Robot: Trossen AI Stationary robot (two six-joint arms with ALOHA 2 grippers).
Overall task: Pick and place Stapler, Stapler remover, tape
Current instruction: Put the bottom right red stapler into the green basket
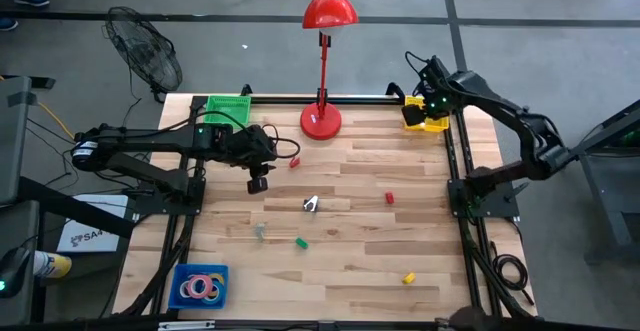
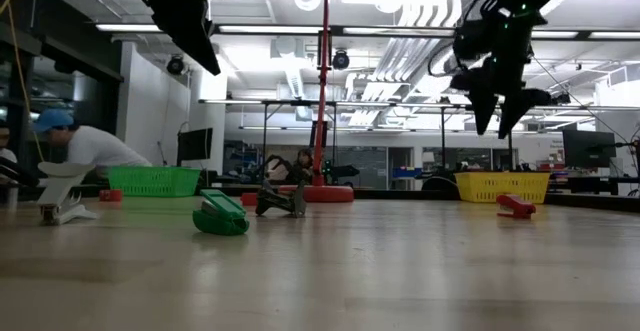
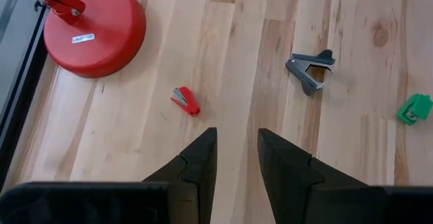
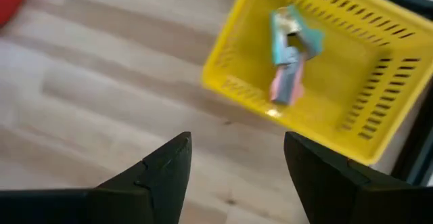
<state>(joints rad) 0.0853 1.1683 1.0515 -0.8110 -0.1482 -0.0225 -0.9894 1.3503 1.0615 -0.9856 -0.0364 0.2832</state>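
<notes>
My left gripper (image 1: 258, 181) hangs open above the left-centre of the table; its fingers (image 3: 203, 158) frame bare wood. Beyond them lie a small red stapler (image 3: 185, 101), a dark staple remover (image 3: 311, 68) and a green stapler (image 3: 414, 107). My right gripper (image 1: 425, 109) is open above the table's far right corner, beside a yellow basket (image 4: 318, 68) that holds pale blue and pink items (image 4: 289, 55). The tape rolls (image 1: 200, 287), pink, yellow and blue, lie in a blue tray at the near left corner. Another red stapler (image 1: 389, 198) and a yellow one (image 1: 408, 278) lie on the table.
A red lamp stands on its round base (image 1: 321, 121) at the far middle edge. A green basket (image 1: 228, 109) sits at the far left corner. A small pale item (image 1: 260, 231) lies left of the green stapler. A person in a blue cap (image 2: 75, 141) shows beyond the table.
</notes>
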